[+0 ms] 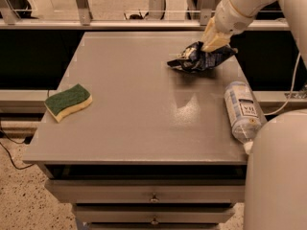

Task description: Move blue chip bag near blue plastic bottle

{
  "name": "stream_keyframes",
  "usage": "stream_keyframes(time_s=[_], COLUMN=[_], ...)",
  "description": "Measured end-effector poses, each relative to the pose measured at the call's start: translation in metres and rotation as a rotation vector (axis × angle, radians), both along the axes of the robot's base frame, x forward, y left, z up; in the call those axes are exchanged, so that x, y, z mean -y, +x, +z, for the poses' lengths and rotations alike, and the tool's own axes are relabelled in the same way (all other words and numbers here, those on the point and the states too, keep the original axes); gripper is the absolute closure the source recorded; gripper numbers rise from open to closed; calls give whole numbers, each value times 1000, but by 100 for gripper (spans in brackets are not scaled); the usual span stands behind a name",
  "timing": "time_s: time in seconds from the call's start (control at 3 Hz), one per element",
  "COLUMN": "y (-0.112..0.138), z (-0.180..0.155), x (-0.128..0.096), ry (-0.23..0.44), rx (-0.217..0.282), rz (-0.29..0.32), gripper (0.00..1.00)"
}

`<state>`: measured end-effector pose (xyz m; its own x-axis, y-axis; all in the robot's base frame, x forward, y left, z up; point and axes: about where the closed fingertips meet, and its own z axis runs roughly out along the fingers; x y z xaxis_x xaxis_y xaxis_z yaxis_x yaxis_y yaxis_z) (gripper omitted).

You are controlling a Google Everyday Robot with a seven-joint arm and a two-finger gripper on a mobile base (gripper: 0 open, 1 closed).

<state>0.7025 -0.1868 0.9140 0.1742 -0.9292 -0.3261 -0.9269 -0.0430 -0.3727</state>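
Blue chip bag (pixel 196 60) is sitting toward the far-right part of the bench (pixel 134 119), crumpled, dark foil with white print showing. Tool (pixel 211 46) is pinching the bag's upper right edge, its tan fingers (pixel 214 37) pressed together on the foil. Arm (pixel 240 6) is reaching in from the top right corner. Can't tell if the bag's underside is touching the bench or hanging just above it; a faint shadow is lying beneath.

Blue plastic bottle (pixel 243 110) is lying on its side along the bench's right edge, label facing up, white cap pointing toward the near edge. Bag and bottle are near each other but apart, bag farther back, bare bench between them.

Green-and-yellow sponge (pixel 68 101) is resting at the left edge, green side up, well apart from both. Drawers (pixel 153 193) are showing under the bench top.
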Motion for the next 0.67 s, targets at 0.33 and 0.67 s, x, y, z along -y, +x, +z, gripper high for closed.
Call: stream_keyframes(time_s=[0.33,0.67], y=[-2,-7], z=[2,4], x=[26,46], ry=[-6,2], rx=[-5,-11], rz=[-31,-54], gripper=[100,100])
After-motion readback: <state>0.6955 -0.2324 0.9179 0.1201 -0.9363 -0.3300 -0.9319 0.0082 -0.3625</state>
